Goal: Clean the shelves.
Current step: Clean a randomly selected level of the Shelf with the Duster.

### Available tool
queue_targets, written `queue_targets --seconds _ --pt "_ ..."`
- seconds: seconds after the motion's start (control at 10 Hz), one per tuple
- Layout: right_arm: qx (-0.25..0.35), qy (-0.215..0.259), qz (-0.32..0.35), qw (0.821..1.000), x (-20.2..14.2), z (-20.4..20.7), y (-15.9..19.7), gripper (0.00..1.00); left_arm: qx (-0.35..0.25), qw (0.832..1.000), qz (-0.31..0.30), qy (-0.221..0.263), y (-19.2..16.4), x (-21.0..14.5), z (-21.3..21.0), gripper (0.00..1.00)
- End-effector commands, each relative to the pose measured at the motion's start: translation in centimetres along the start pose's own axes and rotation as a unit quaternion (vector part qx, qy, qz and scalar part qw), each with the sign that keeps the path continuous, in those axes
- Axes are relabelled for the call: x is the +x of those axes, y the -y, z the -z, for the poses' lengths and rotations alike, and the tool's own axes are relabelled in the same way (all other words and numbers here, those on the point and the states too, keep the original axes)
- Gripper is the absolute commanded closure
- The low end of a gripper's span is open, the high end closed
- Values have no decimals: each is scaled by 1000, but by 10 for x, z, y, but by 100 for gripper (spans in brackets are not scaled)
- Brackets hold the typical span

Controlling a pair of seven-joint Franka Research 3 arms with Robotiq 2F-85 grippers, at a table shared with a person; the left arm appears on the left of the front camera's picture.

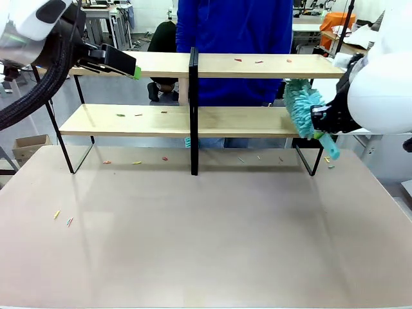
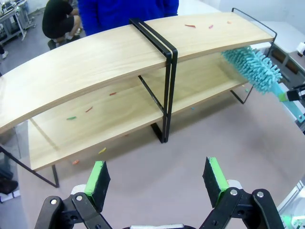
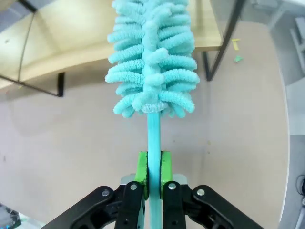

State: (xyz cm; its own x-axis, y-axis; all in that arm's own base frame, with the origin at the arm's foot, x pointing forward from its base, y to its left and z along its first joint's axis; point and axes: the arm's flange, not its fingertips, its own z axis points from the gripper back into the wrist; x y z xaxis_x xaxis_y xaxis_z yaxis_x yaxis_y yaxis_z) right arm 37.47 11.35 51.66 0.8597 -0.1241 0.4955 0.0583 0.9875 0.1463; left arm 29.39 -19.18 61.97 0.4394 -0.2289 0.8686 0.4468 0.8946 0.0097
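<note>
The shelves (image 1: 257, 122) stand across the far half of the table: two light wooden boards on a thin black frame with a black centre post. Small coloured scraps (image 1: 129, 115) lie on both boards. My right gripper (image 3: 153, 174) is shut on the handle of a teal fluffy duster (image 3: 152, 57). In the front view that duster (image 1: 299, 106) hangs at the right end of the lower board, between the two tiers. My left gripper (image 2: 156, 179) is open and holds nothing. It hovers by the top board's left end (image 1: 132, 69), looking down on the shelves (image 2: 95, 62).
A person in a blue top (image 1: 235, 26) stands right behind the shelves. More scraps (image 1: 62, 217) lie on the beige tabletop (image 1: 206, 244), some under the shelves (image 1: 136, 162). A cardboard box (image 1: 29, 145) sits off the table's left side.
</note>
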Motion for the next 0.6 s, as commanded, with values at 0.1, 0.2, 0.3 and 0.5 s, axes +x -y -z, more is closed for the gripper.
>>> queue_targets --seconds 0.1,0.2,0.3,0.5 --pt "85 -21 -19 996 1 2 22 88 0 1000 0 2 0 -1 -1 0" --pt "121 -40 -30 991 1 -3 29 88 0 1000 0 2 0 -1 -1 0" --pt "178 -80 -59 979 -1 -15 46 88 0 1000 0 2 0 -1 -1 0" --pt "241 -119 -150 951 -13 -65 121 88 0 1000 0 2 0 -1 -1 0"
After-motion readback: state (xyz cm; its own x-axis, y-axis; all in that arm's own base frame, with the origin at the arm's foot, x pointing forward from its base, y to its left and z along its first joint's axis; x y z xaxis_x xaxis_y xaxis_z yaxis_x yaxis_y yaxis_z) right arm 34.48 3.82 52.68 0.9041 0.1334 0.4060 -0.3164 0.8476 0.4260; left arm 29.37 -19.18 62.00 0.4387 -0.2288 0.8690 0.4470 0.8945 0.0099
